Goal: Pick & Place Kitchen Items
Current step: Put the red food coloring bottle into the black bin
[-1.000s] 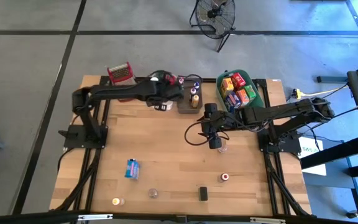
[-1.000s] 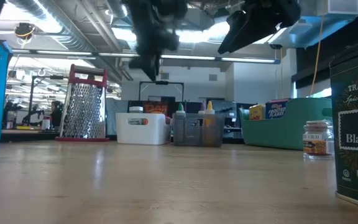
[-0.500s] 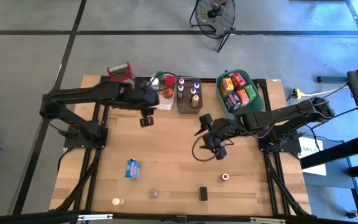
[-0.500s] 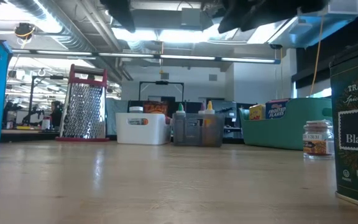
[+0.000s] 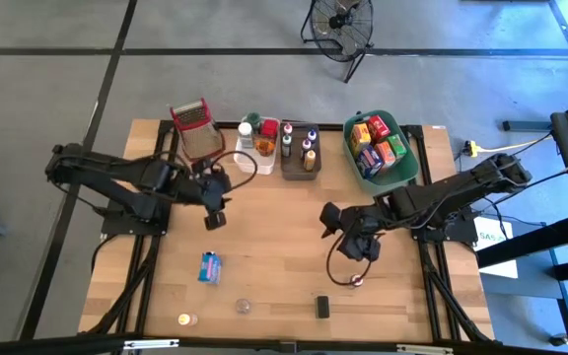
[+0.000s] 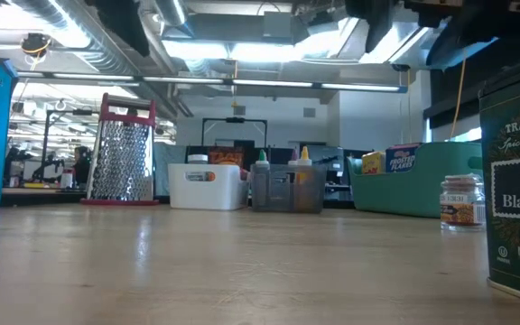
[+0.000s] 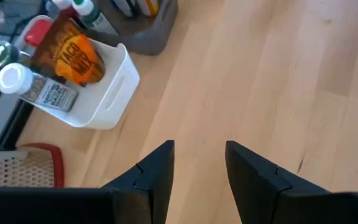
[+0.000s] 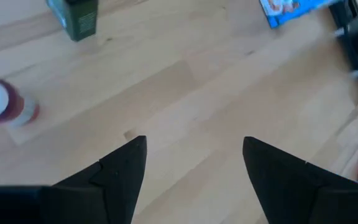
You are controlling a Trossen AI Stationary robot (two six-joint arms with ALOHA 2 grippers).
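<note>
we are working over the table (image 5: 274, 247). the green bin (image 5: 405, 163), grey bin (image 5: 297, 170) and white bin (image 7: 114, 93) are sitting along its far edge, each holding items. our left gripper (image 5: 214, 213) is hovering near the white bin, fingers parted, holding nothing. our right gripper (image 5: 358, 248) is hovering mid-table, fingers wide, empty. near it are lying a red-capped jar (image 5: 357, 281), a dark tin (image 5: 321, 307) and a blue box (image 5: 209, 266).

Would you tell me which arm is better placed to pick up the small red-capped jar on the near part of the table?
Right. The right gripper, open and empty, hovers just beside the red-capped jar; the left gripper, also open, is far across the table.
</note>
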